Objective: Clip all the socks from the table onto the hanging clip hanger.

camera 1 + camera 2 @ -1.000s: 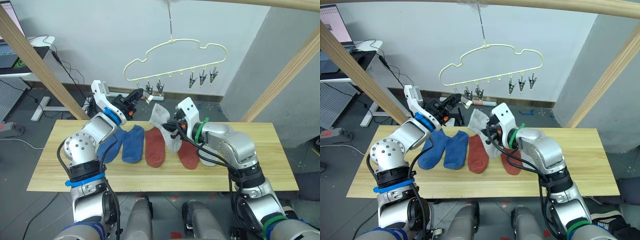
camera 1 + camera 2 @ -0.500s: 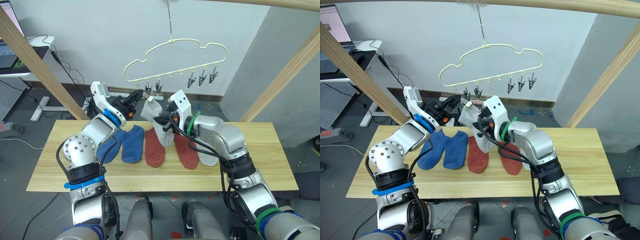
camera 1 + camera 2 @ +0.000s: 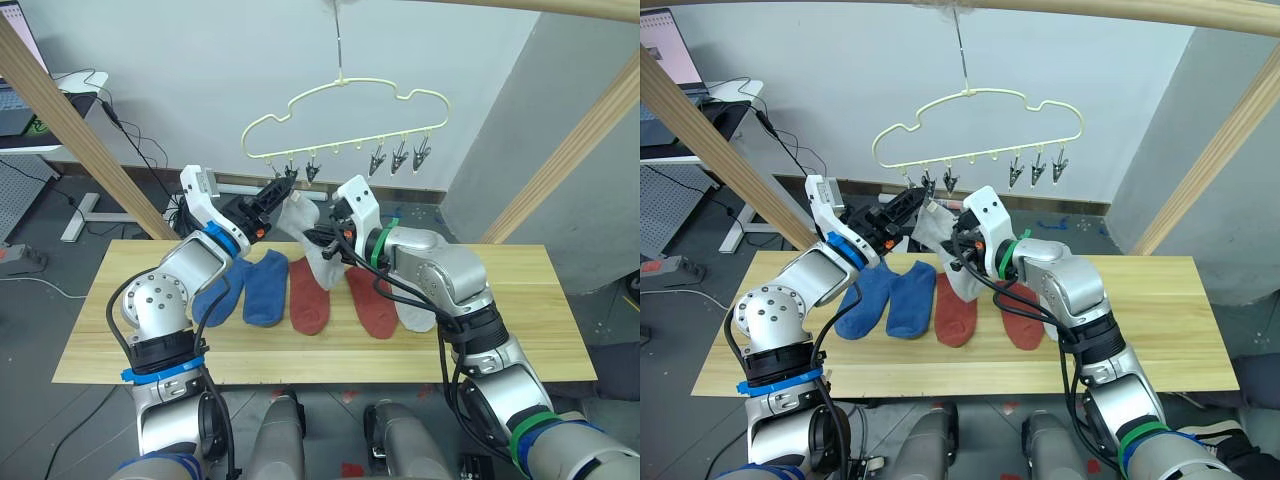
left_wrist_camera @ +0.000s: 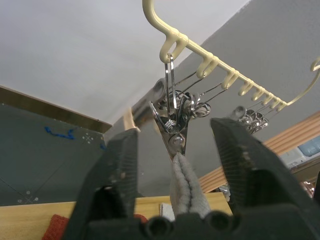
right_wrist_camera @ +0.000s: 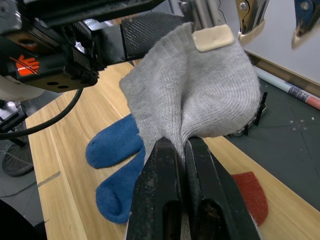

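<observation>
Between my left gripper (image 4: 176, 150)'s wide-open fingers hangs the end clip (image 4: 172, 131) of the clip hanger (image 3: 345, 112). My right gripper (image 5: 181, 165) pinches the grey sock (image 5: 192, 92), its cuff already held in that clip's jaws. The clip has closed on the cuff, so next I'd let go of the sock with my right gripper.

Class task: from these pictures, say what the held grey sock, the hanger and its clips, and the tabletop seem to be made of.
Grey sock: soft knit fabric, ribbed stitches visible.
Hanger: thick moulded plastic, pale yellow, smooth.
Clips: shiny bare metal.
Table: light wood planks, grain and seams showing.
</observation>
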Controlling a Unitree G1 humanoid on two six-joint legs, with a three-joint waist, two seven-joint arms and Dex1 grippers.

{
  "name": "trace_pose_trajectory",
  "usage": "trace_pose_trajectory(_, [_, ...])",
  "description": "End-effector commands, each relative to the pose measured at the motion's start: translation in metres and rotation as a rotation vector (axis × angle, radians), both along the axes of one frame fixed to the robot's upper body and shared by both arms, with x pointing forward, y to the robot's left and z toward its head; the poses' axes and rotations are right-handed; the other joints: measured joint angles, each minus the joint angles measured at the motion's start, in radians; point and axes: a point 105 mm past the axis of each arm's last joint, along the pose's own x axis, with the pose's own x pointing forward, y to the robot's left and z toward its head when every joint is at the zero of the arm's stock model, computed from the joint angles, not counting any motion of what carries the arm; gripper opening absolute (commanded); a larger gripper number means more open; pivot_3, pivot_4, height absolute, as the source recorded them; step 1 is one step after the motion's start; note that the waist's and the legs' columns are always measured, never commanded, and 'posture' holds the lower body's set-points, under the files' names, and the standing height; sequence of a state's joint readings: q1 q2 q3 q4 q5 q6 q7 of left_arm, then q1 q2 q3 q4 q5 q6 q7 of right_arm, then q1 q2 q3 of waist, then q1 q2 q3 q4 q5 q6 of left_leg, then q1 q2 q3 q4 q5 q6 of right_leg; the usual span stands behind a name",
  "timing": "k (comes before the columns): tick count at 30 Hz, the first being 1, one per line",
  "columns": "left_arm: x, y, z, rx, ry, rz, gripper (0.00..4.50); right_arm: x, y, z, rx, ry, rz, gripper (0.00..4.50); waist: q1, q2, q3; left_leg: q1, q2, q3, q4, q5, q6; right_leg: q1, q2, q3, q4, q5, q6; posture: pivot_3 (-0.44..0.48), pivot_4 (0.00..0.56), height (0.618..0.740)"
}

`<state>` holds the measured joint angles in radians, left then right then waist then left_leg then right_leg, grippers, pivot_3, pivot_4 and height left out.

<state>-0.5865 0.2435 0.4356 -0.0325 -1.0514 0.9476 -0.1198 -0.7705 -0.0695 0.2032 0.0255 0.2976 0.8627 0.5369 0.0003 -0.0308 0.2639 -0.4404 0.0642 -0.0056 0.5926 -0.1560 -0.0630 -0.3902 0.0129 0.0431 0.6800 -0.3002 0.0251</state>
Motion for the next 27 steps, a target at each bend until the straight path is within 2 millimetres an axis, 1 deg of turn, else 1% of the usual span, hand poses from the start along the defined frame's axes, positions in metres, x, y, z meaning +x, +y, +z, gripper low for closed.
trace_pose_trajectory(1, [-0.007,0.001,0.013,0.038,-0.061,-0.002,4.02,-0.006,0.009,0.013,0.068,-0.006,0.021,0.00,0.000,0.000,0.000,0.000,0.000,0.000,0.000,0.000,0.000,0.000,0.000,0.000,0.000,0.000,0.000,0.099,0.262,0.740])
trace_pose_trajectory(3, [-0.008,0.005,0.013,0.070,-0.069,0.012,4.49,-0.008,0.014,0.013,0.098,0.020,0.036,0.00,0.000,0.000,0.000,0.000,0.000,0.000,0.000,0.000,0.000,0.000,0.000,0.000,0.000,0.000,0.000,0.102,0.261,0.740])
trace_pose_trajectory(6, [-0.007,0.015,0.011,0.126,-0.067,0.058,4.50,-0.012,0.019,0.014,0.144,0.068,0.057,0.79,0.000,0.000,0.000,-0.001,0.000,-0.001,0.000,0.000,0.000,-0.001,0.000,-0.001,0.000,0.000,0.000,0.105,0.259,0.740])
trace_pose_trajectory(7, [-0.007,0.017,0.011,0.133,-0.068,0.063,4.50,-0.012,0.020,0.014,0.151,0.076,0.056,1.08,0.000,0.000,0.000,-0.001,0.000,-0.001,0.000,0.000,0.000,-0.001,0.000,-0.001,0.000,0.000,0.000,0.105,0.259,0.740])
trace_pose_trajectory(10, [-0.008,0.018,0.008,0.163,-0.072,0.069,4.50,-0.012,0.019,0.011,0.149,0.093,0.057,2.17,0.003,0.000,0.000,-0.002,0.000,-0.002,0.000,0.000,0.000,-0.001,0.000,-0.002,0.000,0.000,0.000,0.105,0.258,0.740])
trace_pose_trajectory(13, [-0.008,0.019,0.005,0.188,-0.071,0.083,4.50,-0.013,0.013,0.000,0.113,0.107,0.048,3.21,0.007,0.000,0.000,-0.002,-0.001,-0.002,0.000,0.000,0.000,-0.001,-0.001,-0.002,-0.001,0.000,0.000,0.102,0.257,0.740])
trace_pose_trajectory(16, [-0.008,0.018,0.002,0.211,-0.076,0.088,4.50,-0.013,0.004,-0.007,0.094,0.113,0.030,4.32,0.008,0.000,0.000,-0.003,-0.001,-0.003,0.000,0.000,0.000,-0.001,-0.001,-0.002,-0.001,0.000,-0.001,0.101,0.256,0.740])
trace_pose_trajectory(17, [-0.008,0.017,0.001,0.217,-0.078,0.087,4.50,-0.013,0.001,-0.009,0.086,0.111,0.022,4.47,0.008,0.000,0.000,-0.004,-0.001,-0.003,0.000,0.000,0.000,-0.002,-0.001,-0.002,-0.001,0.001,-0.001,0.094,0.252,0.740])
trace_pose_trajectory(20, [-0.010,0.012,-0.002,0.286,-0.101,0.069,4.50,-0.009,-0.017,-0.016,0.034,0.072,-0.026,4.47,0.008,0.000,0.000,-0.009,-0.001,-0.003,0.001,0.000,0.000,-0.007,-0.001,-0.003,0.000,0.001,-0.002,0.094,0.252,0.740])
trace_pose_trajectory(22, [-0.010,0.010,-0.004,0.358,-0.129,0.068,4.50,-0.008,-0.027,-0.016,0.014,0.041,-0.045,4.47,0.007,0.000,0.000,-0.012,-0.001,-0.003,0.001,0.000,0.000,-0.011,0.000,-0.002,0.001,0.001,-0.002,0.094,0.252,0.740])
trace_pose_trajectory(25, [-0.009,0.003,-0.002,0.477,-0.211,0.071,4.50,-0.010,-0.055,-0.005,-0.007,-0.044,-0.076,4.47,0.009,0.000,0.000,-0.014,-0.001,-0.001,0.000,0.000,-0.001,-0.014,0.000,-0.001,0.001,0.002,-0.003,0.094,0.252,0.740])
trace_pose_trajectory(27, [-0.008,0.000,-0.001,0.556,-0.267,0.089,4.50,-0.014,-0.070,0.003,-0.019,-0.089,-0.075,4.47,0.011,0.000,0.000,-0.015,-0.001,-0.001,0.000,0.000,-0.001,-0.015,0.000,-0.001,0.001,0.002,-0.003,0.084,0.252,0.740])
